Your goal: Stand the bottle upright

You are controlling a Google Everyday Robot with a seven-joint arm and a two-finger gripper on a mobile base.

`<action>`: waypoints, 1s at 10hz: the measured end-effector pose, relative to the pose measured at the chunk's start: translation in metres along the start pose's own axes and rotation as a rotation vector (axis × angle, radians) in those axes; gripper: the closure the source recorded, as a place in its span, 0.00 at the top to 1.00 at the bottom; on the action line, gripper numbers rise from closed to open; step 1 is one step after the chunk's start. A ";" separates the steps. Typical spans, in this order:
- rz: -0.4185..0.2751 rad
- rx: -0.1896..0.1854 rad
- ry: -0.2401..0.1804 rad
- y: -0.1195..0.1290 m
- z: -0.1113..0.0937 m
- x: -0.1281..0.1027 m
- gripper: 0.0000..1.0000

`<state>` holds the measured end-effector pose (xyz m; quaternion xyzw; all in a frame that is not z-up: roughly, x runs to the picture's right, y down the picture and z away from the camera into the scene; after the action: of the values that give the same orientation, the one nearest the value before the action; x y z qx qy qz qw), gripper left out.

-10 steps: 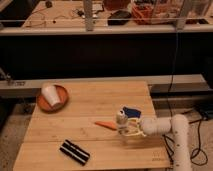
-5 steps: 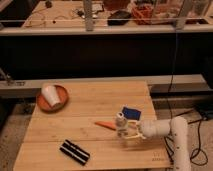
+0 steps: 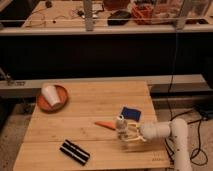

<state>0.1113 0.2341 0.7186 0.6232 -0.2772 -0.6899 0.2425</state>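
Observation:
The bottle (image 3: 120, 126) is a small clear one with a white cap. It is held roughly upright just above the wooden table (image 3: 90, 115), right of centre near the front. My gripper (image 3: 125, 132) reaches in from the right on a white arm (image 3: 167, 131) and is shut on the bottle's lower body. An orange carrot (image 3: 103, 124) lies just left of the bottle, close to it.
A blue packet (image 3: 131, 113) lies just behind the gripper. A black oblong object (image 3: 74, 151) lies at the front left. A brown bowl (image 3: 61, 93) holding a white foam cup (image 3: 50, 95) sits at the back left. The table's right edge is close to the arm.
The gripper and the bottle have shifted slightly down, and the bottle is held a bit straighter. Nothing else has moved.

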 end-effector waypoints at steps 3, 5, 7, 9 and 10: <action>0.011 0.001 -0.005 -0.005 0.000 -0.007 0.00; 0.012 0.014 -0.018 -0.009 0.001 -0.013 0.00; 0.015 0.022 -0.025 -0.011 0.002 -0.019 0.00; 0.018 0.027 -0.030 -0.013 0.002 -0.024 0.00; 0.020 0.029 -0.032 -0.013 0.002 -0.027 0.00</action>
<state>0.1118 0.2620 0.7289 0.6127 -0.2973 -0.6932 0.2360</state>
